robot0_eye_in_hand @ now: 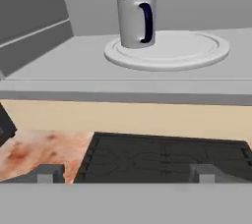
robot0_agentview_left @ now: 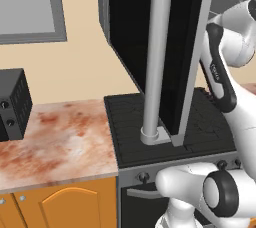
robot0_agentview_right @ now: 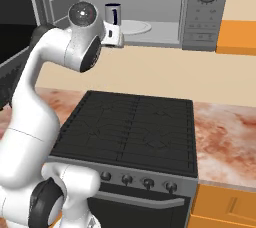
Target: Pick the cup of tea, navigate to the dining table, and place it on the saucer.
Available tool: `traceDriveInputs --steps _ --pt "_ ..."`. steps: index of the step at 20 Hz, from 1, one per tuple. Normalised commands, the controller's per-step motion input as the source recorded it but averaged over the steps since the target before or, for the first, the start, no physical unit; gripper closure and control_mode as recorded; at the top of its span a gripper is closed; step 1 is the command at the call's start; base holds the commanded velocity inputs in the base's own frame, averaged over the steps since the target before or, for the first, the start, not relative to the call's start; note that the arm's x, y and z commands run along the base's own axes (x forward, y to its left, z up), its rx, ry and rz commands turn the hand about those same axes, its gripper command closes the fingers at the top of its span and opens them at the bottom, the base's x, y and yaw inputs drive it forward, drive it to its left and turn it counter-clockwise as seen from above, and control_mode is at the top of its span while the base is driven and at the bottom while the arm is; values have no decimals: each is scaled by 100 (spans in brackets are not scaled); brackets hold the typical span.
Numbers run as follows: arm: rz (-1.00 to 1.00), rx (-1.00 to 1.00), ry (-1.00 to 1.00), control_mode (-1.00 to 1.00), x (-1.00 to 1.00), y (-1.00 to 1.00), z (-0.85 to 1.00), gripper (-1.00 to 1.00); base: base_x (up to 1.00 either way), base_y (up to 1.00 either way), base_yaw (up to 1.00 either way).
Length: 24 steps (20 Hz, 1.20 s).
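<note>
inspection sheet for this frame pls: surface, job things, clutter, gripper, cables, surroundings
Surface: mottled reddish counter on both sides of a black stove; bare where visible.
Job things: mug stands upright on the round turntable inside the open microwave, near the plate's left edge, handle towards the camera. Saucer and dining table: nothing seen.
Clutter: dark box on the counter left of the stove.
Gripper: gripper open and empty, in front of the microwave opening, short of the mug, level with the shelf edge.
Cables: nothing seen.
Surroundings: microwave door swung open beside the arm; orange cabinet fronts below; beige wall.
</note>
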Motion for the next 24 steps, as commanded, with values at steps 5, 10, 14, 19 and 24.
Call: traceDriveInputs --steps 5,10,14,19,24 --pt "2 0 -22 -100 47 -1 33 -100 0 0 0" --pt "0 0 -3 -100 56 -4 71 -100 0 0 0" --pt "0 0 1 -100 51 -14 81 -100 0 0 0" --pt "0 0 6 -100 68 -6 32 -100 0 0 0" --pt "2 0 3 -100 66 0 -14 -100 0 0 0"
